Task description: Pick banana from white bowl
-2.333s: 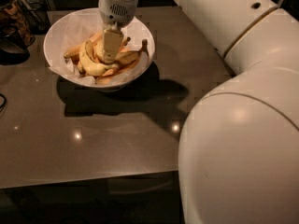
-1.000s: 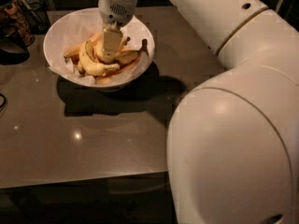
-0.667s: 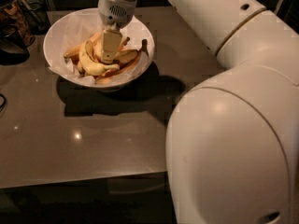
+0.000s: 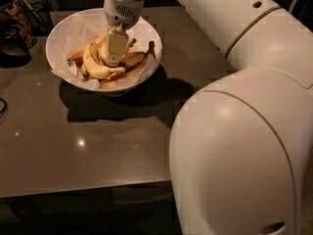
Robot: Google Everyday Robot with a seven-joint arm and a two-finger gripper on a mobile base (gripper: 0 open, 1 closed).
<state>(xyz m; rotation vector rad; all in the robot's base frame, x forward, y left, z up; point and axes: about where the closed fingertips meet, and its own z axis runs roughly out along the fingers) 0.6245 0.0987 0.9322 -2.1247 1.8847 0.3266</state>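
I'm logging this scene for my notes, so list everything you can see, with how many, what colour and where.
Large round white bowl: one, white with white paper lining, on the far left part of the table.
Plump curved yellow banana: one, yellow, in the bowl at the front left of the pile.
Slimmer orange-tinted bananas: several, exact count unclear, orange-yellow, in the bowl around the plump one.
Glossy table: one, dark grey-brown, under the bowl.
Dark clutter: count unclear, dark and patterned, top left corner.
Robot arm: one, white, right side, reaching over to the bowl.
Gripper: one, pale, lowered into the bowl onto the banana pile.
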